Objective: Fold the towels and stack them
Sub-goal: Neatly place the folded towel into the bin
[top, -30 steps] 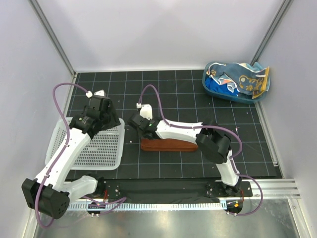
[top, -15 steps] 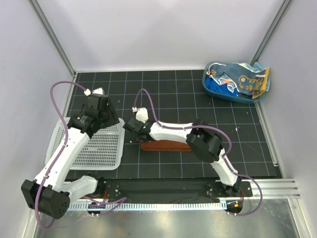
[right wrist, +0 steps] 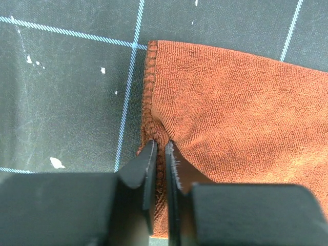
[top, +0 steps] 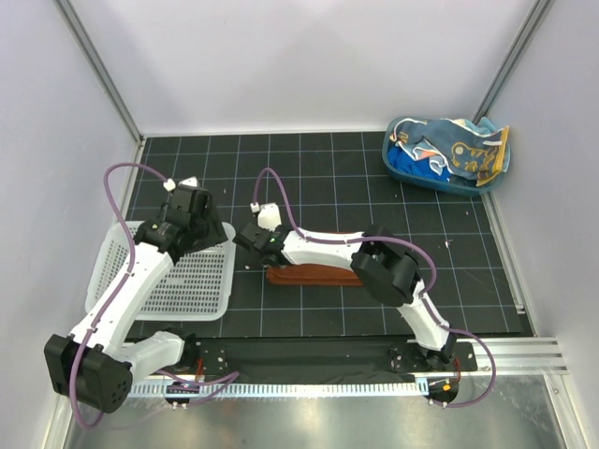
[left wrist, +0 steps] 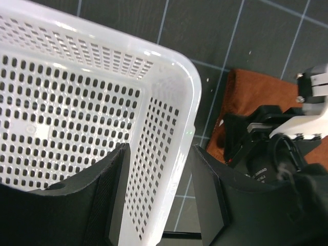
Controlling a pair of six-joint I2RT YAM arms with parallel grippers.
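Observation:
A folded rust-brown towel (top: 314,275) lies on the dark grid mat in the middle. My right gripper (top: 255,241) is at its left end. In the right wrist view the gripper (right wrist: 160,143) is shut on a pinched fold of the towel's (right wrist: 230,113) stitched left edge. My left gripper (top: 192,229) is over the right rim of the white mesh basket (top: 201,281). It (left wrist: 159,154) stands open, one finger inside the basket's wall (left wrist: 169,128) and one outside. The brown towel (left wrist: 251,95) shows beyond it.
A blue tub (top: 402,168) at the back right holds crumpled towels, a grey-blue one with yellow print over a royal blue one (top: 412,166). The right arm's forearm lies over the brown towel. Grey walls close in the mat on three sides.
My right gripper came down to the towel's left edge and then shut on it. The left arm shifted slightly nearer along the basket rim.

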